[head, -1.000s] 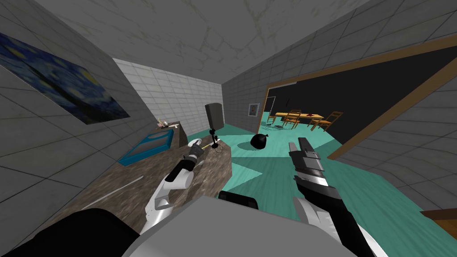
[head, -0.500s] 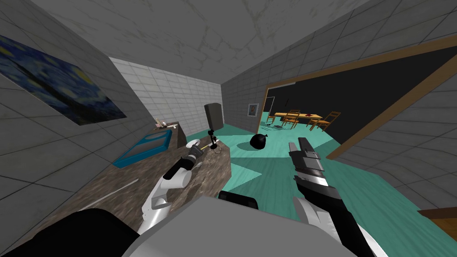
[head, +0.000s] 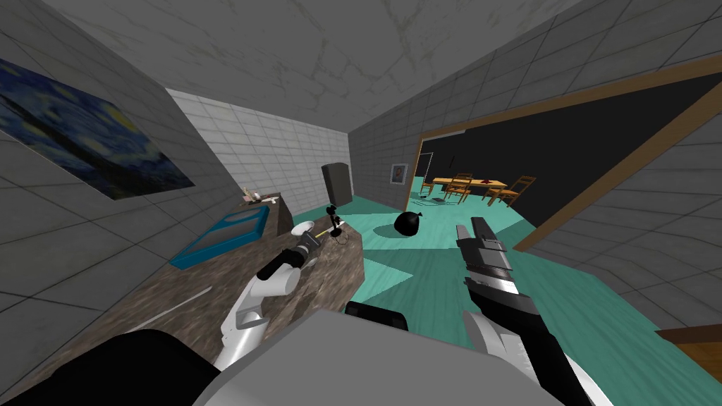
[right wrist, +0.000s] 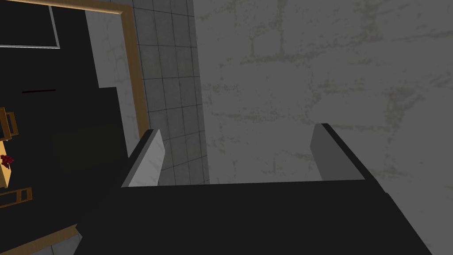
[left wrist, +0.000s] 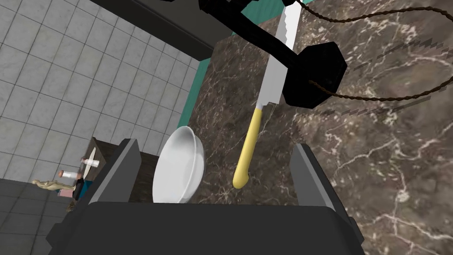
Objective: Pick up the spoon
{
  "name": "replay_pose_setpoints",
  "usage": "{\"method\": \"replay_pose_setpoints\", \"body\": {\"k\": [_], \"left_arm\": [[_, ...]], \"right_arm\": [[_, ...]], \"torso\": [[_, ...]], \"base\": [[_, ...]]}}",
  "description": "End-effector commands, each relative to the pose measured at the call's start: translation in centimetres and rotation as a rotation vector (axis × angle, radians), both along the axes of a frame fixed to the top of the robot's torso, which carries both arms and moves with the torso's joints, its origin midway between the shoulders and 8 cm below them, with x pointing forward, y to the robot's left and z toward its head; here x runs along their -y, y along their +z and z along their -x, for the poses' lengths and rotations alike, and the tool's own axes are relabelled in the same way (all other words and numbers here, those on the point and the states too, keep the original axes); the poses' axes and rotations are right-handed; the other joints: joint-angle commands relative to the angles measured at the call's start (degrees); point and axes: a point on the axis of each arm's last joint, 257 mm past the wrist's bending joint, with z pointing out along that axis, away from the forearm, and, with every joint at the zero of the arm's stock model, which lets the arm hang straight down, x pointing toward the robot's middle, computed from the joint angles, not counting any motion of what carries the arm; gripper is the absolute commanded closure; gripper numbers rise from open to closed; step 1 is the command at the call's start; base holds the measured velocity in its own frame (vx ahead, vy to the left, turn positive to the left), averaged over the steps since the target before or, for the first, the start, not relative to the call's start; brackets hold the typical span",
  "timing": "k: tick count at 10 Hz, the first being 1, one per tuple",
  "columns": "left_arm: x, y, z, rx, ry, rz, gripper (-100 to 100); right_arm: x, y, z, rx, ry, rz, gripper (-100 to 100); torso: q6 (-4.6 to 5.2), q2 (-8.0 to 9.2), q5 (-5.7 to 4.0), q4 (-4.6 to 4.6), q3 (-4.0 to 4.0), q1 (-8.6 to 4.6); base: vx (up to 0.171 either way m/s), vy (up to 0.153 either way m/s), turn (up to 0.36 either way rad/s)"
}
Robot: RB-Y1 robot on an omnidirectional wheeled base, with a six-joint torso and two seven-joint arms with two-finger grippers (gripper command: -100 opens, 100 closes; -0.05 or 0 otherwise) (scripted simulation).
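Observation:
My left gripper [left wrist: 214, 177] hangs open low over the dark marbled counter [left wrist: 376, 146]. Between its fingers lie a white bowl [left wrist: 179, 166] and the yellow handle of a serrated knife [left wrist: 265, 110]. Just beyond them stands a black stand [left wrist: 309, 75] with a brown cord. In the head view the left gripper [head: 309, 245] sits before the bowl [head: 302, 227]. A long thin pale utensil [head: 180, 304] lies on the counter nearer me, left of the arm; I cannot tell whether it is the spoon. My right gripper [head: 471, 231] is held open over the floor, with nothing between its fingers [right wrist: 148, 159].
A blue tray [head: 225, 238] lies on the counter by the left wall. A black bag [head: 409, 223] sits on the teal floor [head: 437, 282]. A dark upright unit [head: 338, 183] stands at the far wall. Wooden table and chairs [head: 472, 187] show through the wide opening.
My head view has drifted, so the counter and painting sit further left. My left forearm has dropped lower over the counter, and more of the bowl shows beyond the gripper. The right arm is still.

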Motion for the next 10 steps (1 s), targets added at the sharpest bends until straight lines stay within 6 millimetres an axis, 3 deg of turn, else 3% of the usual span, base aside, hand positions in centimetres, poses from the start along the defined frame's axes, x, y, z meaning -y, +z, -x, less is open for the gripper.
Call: {"method": "replay_pose_setpoints", "body": {"k": [1, 10], "left_arm": [[-0.1, -1.0, 0.4, -0.041, 0.006, 0.03, -100], [-1.1, -5.4, 2.8, -0.233, 0.044, 0.174, -100]], "right_arm": [[0.0, 0.0, 0.0, 0.0, 0.0, 0.0, 0], [0.0, 0.0, 0.0, 0.0, 0.0, 0.0, 0]], "torso": [[0.0, 0.0, 0.0, 0.0, 0.0, 0.0], [0.0, 0.01, 0.01, 0.0, 0.01, 0.03]], "base": [[0.031, -0.014, -0.015], [0.025, -0.008, -0.018]]}}
